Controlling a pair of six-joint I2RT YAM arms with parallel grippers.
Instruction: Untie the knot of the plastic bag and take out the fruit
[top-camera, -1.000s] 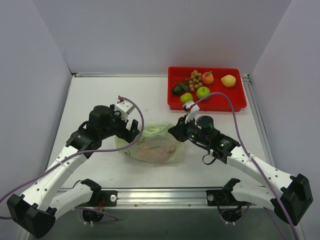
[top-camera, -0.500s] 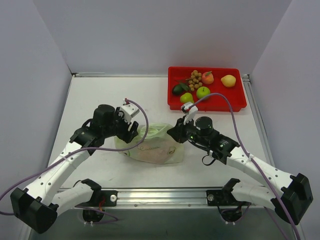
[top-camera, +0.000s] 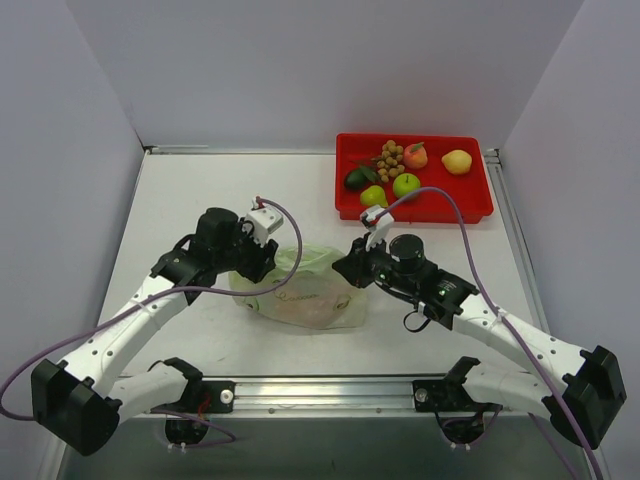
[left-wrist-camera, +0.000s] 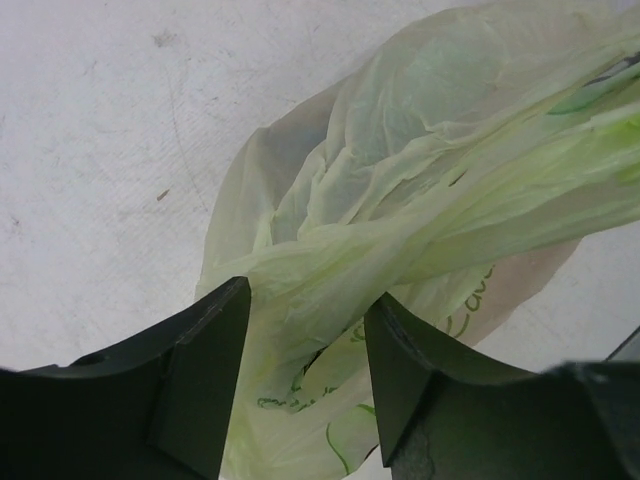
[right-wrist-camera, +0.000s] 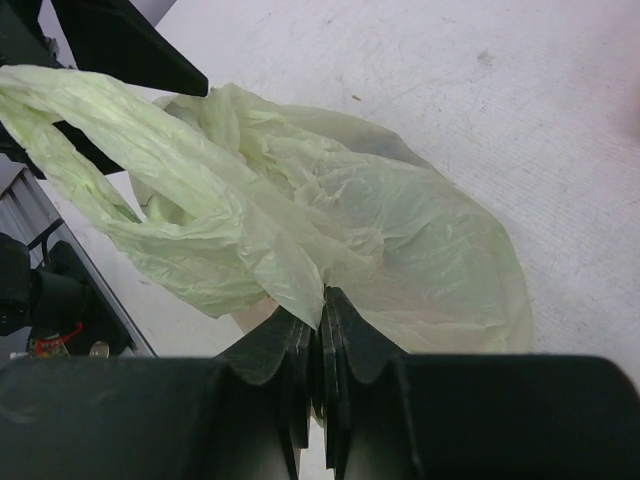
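Observation:
The pale green plastic bag (top-camera: 305, 290) lies on the table between my two grippers. Something pinkish shows faintly through its film (top-camera: 312, 303); the fruit inside is otherwise hidden. My left gripper (top-camera: 262, 262) is open at the bag's left end, and a twisted handle strand (left-wrist-camera: 420, 235) passes between its fingers (left-wrist-camera: 215, 340). My right gripper (right-wrist-camera: 325, 300) is shut on a pinch of the bag's film at its right end; it also shows in the top view (top-camera: 347, 268). The strand (right-wrist-camera: 130, 150) stretches between the two grippers. I cannot pick out the knot.
A red tray (top-camera: 470, 205) at the back right holds a tan longan cluster (top-camera: 391, 158), a yellow fruit (top-camera: 457, 161), a peach (top-camera: 415, 155), a green pear, a green apple and a dark avocado (top-camera: 357, 179). White walls stand on the left, back and right.
My left gripper has moved down and closer onto the bag's left end. My right gripper has shifted slightly left, still holding the bag.

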